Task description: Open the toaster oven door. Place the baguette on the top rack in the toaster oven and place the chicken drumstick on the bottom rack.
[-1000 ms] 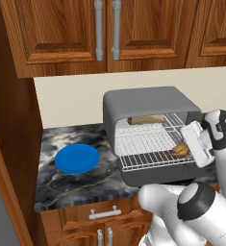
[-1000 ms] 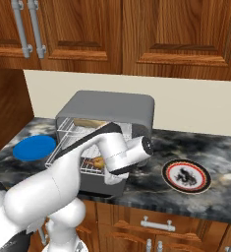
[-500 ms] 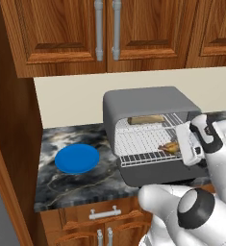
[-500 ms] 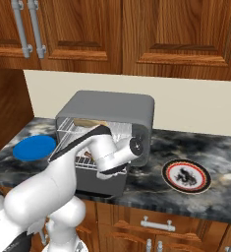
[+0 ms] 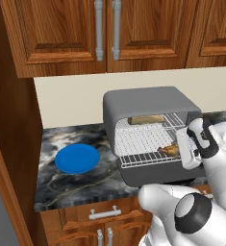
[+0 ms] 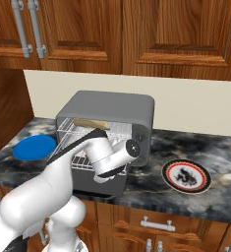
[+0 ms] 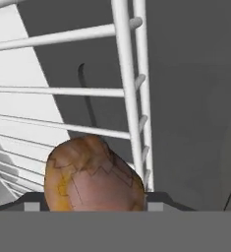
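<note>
We judge the gripper [image 5: 182, 150] holds the chicken drumstick [image 5: 170, 150] over the bottom rack [image 5: 143, 153]; it should lower squarely onto the wires, then release.

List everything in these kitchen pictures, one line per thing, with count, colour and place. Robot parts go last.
boxy mid-grey toaster oven: one, grey, on the counter, door open.
tan-brown baguette: one, on the top wire rack.
golden-brown chicken drumstick: one, over the right part of the bottom wire rack, between the gripper's fingertips.
round blue plate: one, on the counter left of the oven.
white plate with a dark red rim: one, on the counter right of the oven.
dark marbled counter: one.
brown wooden cabinets: above and below the counter.
white arm's gripper: one, at the bottom rack, around the drumstick.
</note>
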You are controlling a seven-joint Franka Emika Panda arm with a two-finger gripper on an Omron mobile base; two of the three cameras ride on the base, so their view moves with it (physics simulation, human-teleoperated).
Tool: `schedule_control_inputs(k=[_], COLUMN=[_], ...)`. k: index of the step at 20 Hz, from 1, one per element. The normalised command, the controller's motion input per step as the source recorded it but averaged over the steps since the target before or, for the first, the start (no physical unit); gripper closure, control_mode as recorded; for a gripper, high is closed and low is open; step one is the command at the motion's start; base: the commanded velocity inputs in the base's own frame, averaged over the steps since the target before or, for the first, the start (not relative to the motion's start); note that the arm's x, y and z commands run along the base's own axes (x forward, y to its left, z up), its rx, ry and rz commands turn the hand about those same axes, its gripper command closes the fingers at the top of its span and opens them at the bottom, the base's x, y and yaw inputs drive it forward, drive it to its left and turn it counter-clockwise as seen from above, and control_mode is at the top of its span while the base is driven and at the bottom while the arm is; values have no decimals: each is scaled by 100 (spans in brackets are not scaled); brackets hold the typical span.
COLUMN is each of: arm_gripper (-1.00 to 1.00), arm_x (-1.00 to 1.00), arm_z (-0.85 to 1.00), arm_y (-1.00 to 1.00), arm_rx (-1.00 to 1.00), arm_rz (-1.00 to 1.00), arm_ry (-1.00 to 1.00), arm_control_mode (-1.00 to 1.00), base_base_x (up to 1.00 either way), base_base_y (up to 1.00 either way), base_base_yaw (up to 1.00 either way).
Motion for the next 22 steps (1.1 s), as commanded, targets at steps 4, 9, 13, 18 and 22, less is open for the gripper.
schedule_control_inputs(k=[4, 9, 13, 18, 22], arm_gripper=[100, 100, 100, 100, 100], arm_x=[-98, -54, 86, 81, -12], arm_z=[-47, 18, 14, 0, 21], arm_y=[0, 1, 58, 57, 5], arm_rx=[2, 7, 2, 0, 5], arm_rz=[0, -2, -9, -11, -6], arm_ry=[24, 12, 0, 0, -1], arm_control_mode=[-100, -100, -100, -100, -100], base_base_x=[0, 0, 0, 0, 0], base_base_y=[0, 0, 0, 0, 0], base_base_yaw=[0, 0, 0, 0, 0])
